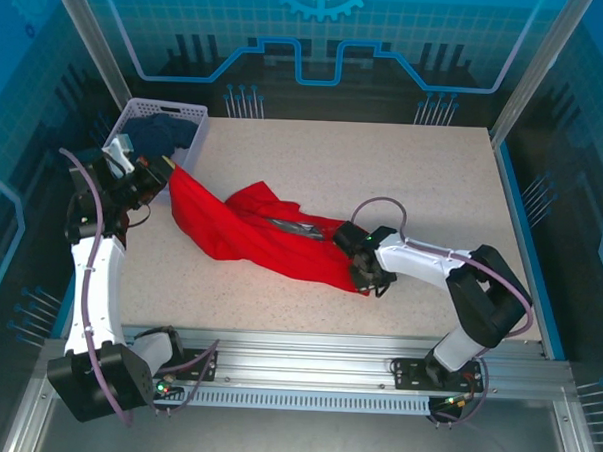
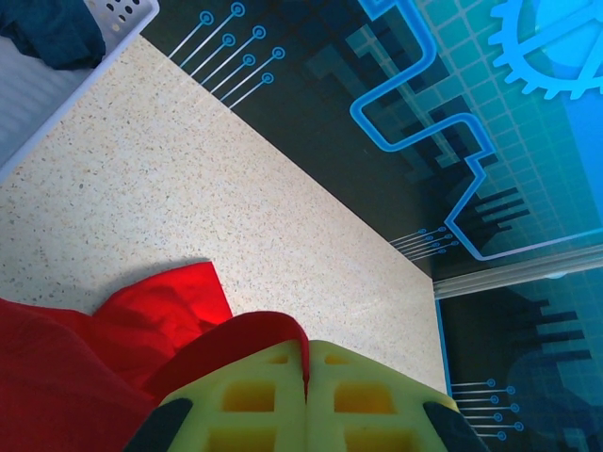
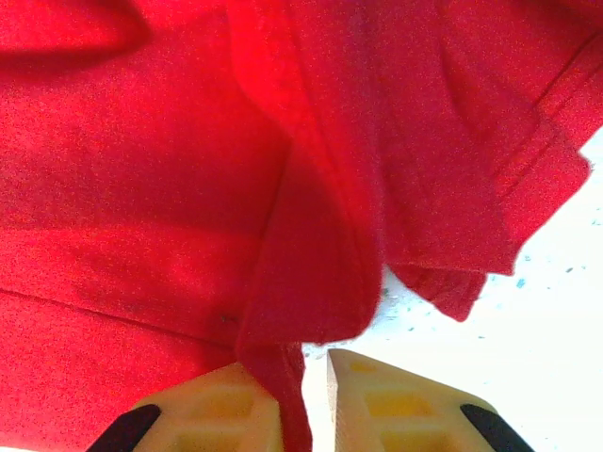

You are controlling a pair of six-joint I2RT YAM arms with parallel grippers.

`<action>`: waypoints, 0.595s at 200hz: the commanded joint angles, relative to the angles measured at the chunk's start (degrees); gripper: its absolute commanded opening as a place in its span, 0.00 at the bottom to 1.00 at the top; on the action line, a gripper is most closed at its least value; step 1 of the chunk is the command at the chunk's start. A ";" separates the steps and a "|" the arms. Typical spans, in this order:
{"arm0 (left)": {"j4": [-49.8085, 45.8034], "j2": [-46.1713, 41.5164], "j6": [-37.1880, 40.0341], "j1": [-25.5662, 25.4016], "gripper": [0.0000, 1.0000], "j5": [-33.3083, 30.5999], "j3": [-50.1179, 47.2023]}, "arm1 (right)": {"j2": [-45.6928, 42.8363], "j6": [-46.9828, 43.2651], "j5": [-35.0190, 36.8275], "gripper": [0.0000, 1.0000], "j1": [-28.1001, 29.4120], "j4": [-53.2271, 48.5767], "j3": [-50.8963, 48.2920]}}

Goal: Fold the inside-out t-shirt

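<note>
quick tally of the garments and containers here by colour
red t-shirt: 1
dark navy garment: 1
white basket: 1
total: 3

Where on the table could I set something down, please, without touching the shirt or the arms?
The far right of the table, between the back wall and the right arm, is bare. A smaller bare strip lies behind the red t-shirt, right of the white basket. The far left and centre are crowded: left gripper, shirt, right gripper.
</note>
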 commanded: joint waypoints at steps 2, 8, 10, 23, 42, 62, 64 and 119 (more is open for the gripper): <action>1.26 0.06 -0.39 -0.20 0.00 1.54 -0.71 | -2.85 -0.71 -1.47 0.23 -2.12 2.00 -0.82; 1.31 0.03 -0.37 -0.14 0.00 1.55 -0.71 | -2.93 -0.98 -1.80 0.25 -2.52 2.37 -0.98; 1.34 0.08 -0.34 -0.19 0.00 1.55 -0.71 | -3.01 -1.04 -1.95 0.25 -2.60 2.48 -1.07; 1.26 0.06 -0.35 -0.18 0.00 1.55 -0.71 | -3.13 -1.48 -2.87 0.25 -3.18 3.81 -1.42; 1.28 0.07 -0.35 -0.14 0.00 1.59 -0.72 | -2.65 -1.56 -4.47 0.23 -3.76 5.44 -1.88; 1.17 0.00 -0.18 -0.21 0.00 1.55 -0.71 | -2.25 -1.61 -5.09 0.19 -3.86 5.85 -1.93; 1.12 0.00 -0.16 -0.18 0.00 1.50 -0.71 | -2.25 -1.58 -5.15 0.18 -3.88 5.86 -1.96; 0.91 0.09 -0.15 -0.15 0.00 1.31 -0.49 | -8.29 -2.57 -6.29 0.00 -5.26 4.74 -1.31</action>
